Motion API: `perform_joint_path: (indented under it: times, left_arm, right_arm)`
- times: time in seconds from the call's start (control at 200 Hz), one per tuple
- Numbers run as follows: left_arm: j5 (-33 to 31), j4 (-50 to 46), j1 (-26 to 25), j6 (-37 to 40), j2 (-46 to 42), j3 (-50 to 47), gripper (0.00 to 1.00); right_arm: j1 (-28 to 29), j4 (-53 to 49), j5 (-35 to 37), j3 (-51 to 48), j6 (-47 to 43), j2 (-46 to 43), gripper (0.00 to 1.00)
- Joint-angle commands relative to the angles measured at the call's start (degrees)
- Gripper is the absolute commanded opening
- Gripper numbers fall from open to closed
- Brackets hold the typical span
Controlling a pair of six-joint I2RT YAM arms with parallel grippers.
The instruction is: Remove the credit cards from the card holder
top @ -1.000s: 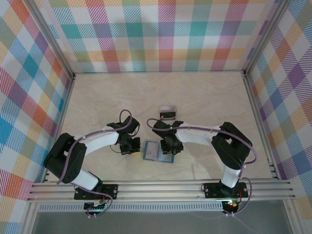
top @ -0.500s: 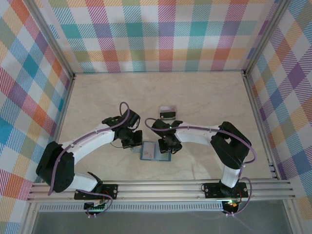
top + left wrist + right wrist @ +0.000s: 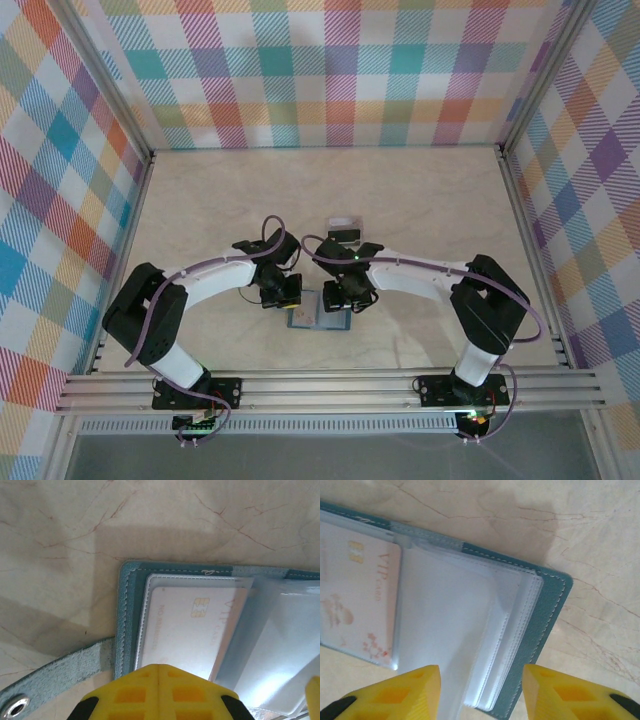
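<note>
Credit card [image 3: 185,630], pale with a gold chip [image 3: 200,607] and "VIP card" lettering, sits inside a clear sleeve in the card holder [image 3: 318,320]. In the right wrist view the same card also shows a faint floral print. The teal holder lies spread open and flat on the marbled tabletop [image 3: 430,200], near the front edge, between the two arms. Its stitched border runs around the card's sleeve, and a teal strap [image 3: 55,672] with a metal snap [image 3: 15,709] trails off the outer side onto the tabletop.

On the other half a stack of clear sleeves [image 3: 470,630] lies slightly fanned against the stitched teal edge.

The left claw [image 3: 157,690] has its yellow fingers pressed together, with no gap between them. Their tips hang over the near edge of the sleeve that holds the card; whether they bear down on it cannot be told. The right claw [image 3: 479,680] has its yellow fingers partly open. One is above the sleeve just beside the card and the other is out past the holder's teal edge. The fanned sleeve edges show in the gap between them. It pinches nothing.

Farther back, just beside the right arm's wrist, a small dark object [image 3: 343,237] with a pale top edge rests on the tabletop, too small to make out.
</note>
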Motion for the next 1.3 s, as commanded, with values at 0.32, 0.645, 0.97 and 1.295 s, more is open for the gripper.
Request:
perform_joint_path:
  times: [0.32, 0.645, 0.97, 1.295]
  left_arm:
    - [-0.9, 0.1, 0.5, 0.6, 0.3, -2.1, 0.02]
    - [0.1, 1.6, 1.5, -0.7, -2.5, -6.0, 0.01]
    - [-0.1, 1.1, 1.6, -1.4, -4.1, -7.4, 0.01]
    - [-0.5, -0.7, 1.8, -1.0, -4.9, -5.0, 0.01]
  right_arm:
    - [-0.4, 3.7, -11.8, 5.5, 2.0, -1.8, 0.35]
    - [-0.4, 16.8, -17.9, 1.3, 8.6, 4.9, 0.23]
    - [-2.3, 17.9, -16.9, -3.4, 7.5, 7.0, 0.23]
    - [-4.5, 19.9, -17.3, -6.8, 5.5, 5.1, 0.23]
